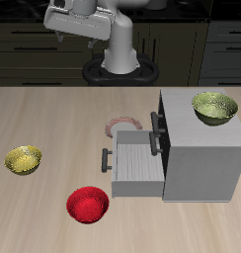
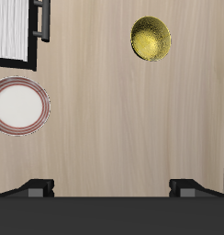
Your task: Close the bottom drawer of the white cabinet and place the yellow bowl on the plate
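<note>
Wooden table (image 1: pixel 53 119) and white cabinet (image 1: pixel 201 148) unlabelled.

Glossy white rounded arm links on a dark round base (image 1: pixel 120 71), with a white claw (image 2: pixel 112 188) bearing two stubby black fingers (image 2: pixel 37 187)

Glossy speckled yellow bowl (image 2: pixel 151 39) and smooth matt white cabinet (image 1: pixel 201 148) sit on pale wood-grain table (image 2: pixel 123 119).

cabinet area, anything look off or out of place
Yes: the bottom drawer of the white cabinet stands pulled out, partly hiding the plate behind it. An olive-green bowl sits on the cabinet top. Nothing is spilled or tipped.
</note>
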You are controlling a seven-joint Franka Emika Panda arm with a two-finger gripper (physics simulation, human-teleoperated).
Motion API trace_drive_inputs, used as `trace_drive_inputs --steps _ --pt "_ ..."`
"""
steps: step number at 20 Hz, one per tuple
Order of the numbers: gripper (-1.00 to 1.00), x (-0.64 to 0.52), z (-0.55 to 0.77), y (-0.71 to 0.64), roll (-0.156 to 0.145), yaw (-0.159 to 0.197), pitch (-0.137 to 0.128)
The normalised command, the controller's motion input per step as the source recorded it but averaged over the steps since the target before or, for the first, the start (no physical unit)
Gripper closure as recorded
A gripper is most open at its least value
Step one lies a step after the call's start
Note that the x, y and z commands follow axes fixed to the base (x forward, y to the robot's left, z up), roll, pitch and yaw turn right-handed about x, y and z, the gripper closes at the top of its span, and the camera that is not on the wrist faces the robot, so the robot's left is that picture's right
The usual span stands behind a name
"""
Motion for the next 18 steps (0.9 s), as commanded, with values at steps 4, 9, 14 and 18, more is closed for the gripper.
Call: trace_drive_inputs --steps 4,9,14,18 --pt "-1.00 -0.01 0.00 -0.14 -0.007 0.020 -0.004" --pt "-1.00 0.24 -0.03 -0.13 -0.014 0.011 0.010" --pt "-1.00 0.29 0.14 -0.23 -0.024 -0.003 -0.002" --pt "-1.00 0.31 0.14 -0.19 -0.004 0.009 0.002"
